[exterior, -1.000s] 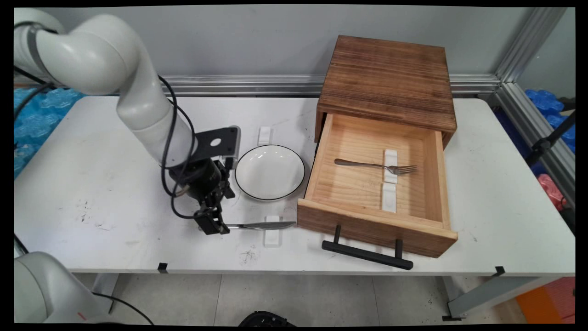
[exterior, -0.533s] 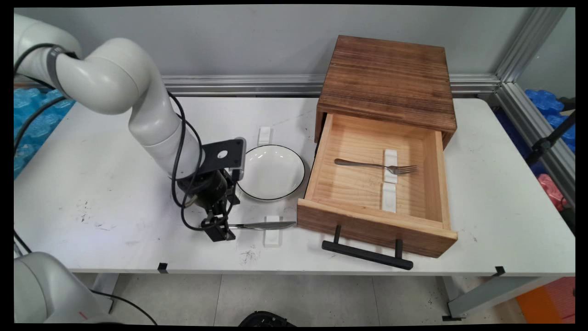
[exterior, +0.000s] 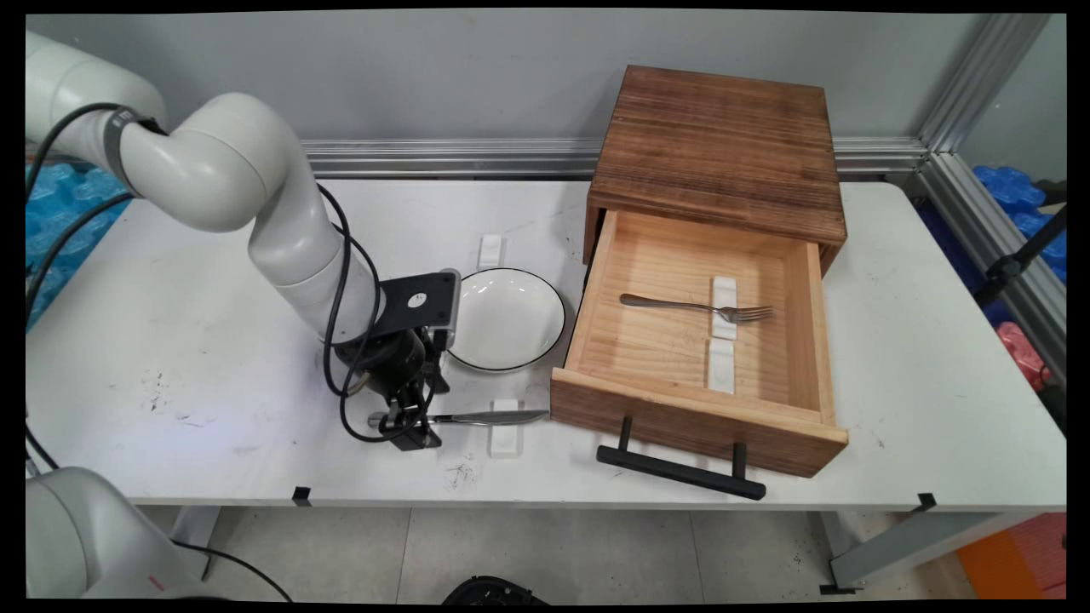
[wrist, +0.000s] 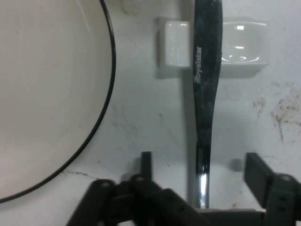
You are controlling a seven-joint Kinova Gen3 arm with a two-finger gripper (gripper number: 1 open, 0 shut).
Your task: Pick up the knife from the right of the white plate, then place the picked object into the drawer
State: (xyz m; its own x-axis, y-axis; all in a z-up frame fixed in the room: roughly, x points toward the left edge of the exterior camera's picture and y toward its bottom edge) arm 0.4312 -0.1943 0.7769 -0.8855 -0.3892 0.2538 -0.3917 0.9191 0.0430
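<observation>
The arm (exterior: 289, 247) reaches in from the left and bends low over the table (exterior: 170, 340), just left of the plate (exterior: 502, 319). Its jaws are down at table level and open. In the hand view one finger (wrist: 146, 162) stands on either side of the knife (wrist: 204, 94) handle, with bare table showing between each finger and the metal. They are around the handle, then, but not gripping it.

The knife (exterior: 485, 417) lies flat near the table's front edge, in front of the plate. Its long axis runs left to right, roughly parallel to that edge. The handle end points left and sticks out a little past the jaws. The blade points right, towards the drawer (exterior: 690, 417), and its tip stops just short of the drawer's front.

The blade crosses a small white rest (exterior: 505, 434), which holds that part off the table. In the hand view the plate's black rim (wrist: 109, 94) curves close beside the knife without touching it.

Further right, the drawer stands pulled out of its box (exterior: 715, 145). Inside, a fork (exterior: 694, 305) lies across another rest (exterior: 724, 294), tines to the right.
</observation>
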